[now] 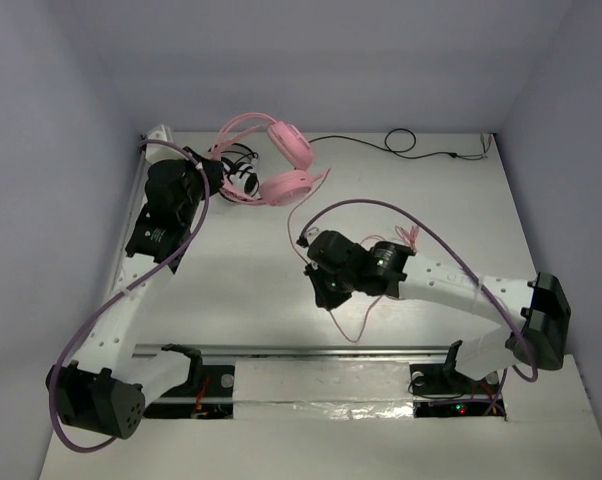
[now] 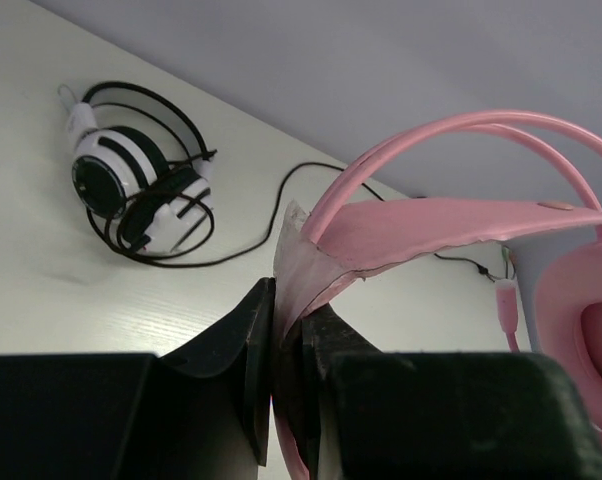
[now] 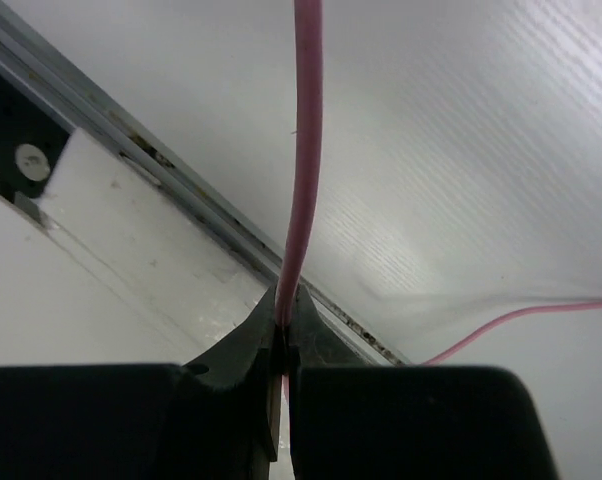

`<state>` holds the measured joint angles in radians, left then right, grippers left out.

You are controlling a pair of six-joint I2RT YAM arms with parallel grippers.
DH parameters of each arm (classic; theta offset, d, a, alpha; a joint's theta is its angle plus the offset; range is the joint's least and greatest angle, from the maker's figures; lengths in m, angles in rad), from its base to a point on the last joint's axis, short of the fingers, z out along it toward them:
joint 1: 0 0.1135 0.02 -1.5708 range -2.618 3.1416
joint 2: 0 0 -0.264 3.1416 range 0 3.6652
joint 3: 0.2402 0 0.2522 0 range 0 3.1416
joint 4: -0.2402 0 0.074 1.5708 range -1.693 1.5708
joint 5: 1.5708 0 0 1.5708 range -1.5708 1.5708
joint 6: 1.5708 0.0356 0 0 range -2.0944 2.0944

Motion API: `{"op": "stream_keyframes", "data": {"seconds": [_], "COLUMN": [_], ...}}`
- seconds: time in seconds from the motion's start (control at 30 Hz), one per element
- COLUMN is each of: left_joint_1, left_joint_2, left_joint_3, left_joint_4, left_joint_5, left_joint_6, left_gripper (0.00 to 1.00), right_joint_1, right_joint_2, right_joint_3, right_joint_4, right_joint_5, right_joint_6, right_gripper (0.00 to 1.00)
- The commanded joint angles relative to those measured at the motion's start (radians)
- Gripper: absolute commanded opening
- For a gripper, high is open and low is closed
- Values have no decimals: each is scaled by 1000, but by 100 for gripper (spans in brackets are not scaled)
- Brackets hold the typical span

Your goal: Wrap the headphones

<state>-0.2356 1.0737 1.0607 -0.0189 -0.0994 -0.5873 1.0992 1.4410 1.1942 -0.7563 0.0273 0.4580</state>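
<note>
The pink headphones [image 1: 286, 165] are at the back of the table, headband arching left, two earcups on the right. My left gripper [image 1: 213, 172] is shut on the inner band of the headband [image 2: 421, 225]; the jaws pinch it at the fingertips [image 2: 286, 310]. An earcup [image 2: 581, 320] shows at the right edge. The thin pink cable [image 1: 293, 215] runs from the earcups toward the table middle. My right gripper [image 1: 326, 292] is shut on this cable [image 3: 303, 150], which rises straight out of the jaws [image 3: 284, 310]. More cable loops below the gripper [image 1: 356, 325].
Smaller black-and-white headphones [image 1: 243, 182] with a black cable lie next to the pink ones, also in the left wrist view [image 2: 131, 185]. A black cable [image 1: 413, 145] lies at the back right. A metal rail [image 1: 311, 350] crosses the near table edge.
</note>
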Motion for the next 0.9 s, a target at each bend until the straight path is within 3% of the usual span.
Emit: {"op": "stream_keyframes", "data": {"seconds": [0.0, 0.13, 0.43, 0.87], "left_joint_1": [1, -8, -27, -51], "left_joint_2": [-61, -55, -3, 61], "left_joint_3": [-62, -123, -111, 41], "left_joint_4": [129, 132, 76, -206], "left_joint_5": [85, 116, 158, 233], "left_joint_6": [-78, -69, 12, 309], "left_gripper": [0, 0, 0, 0], "right_joint_1": [2, 2, 11, 11], "right_joint_2": [-8, 28, 55, 1], "right_joint_3": [117, 188, 311, 400], "right_joint_4": [-15, -43, -133, -245], "right_joint_5": [56, 2, -98, 111], "right_joint_6": [-50, -117, -182, -219], "right_gripper": [0, 0, 0, 0]}}
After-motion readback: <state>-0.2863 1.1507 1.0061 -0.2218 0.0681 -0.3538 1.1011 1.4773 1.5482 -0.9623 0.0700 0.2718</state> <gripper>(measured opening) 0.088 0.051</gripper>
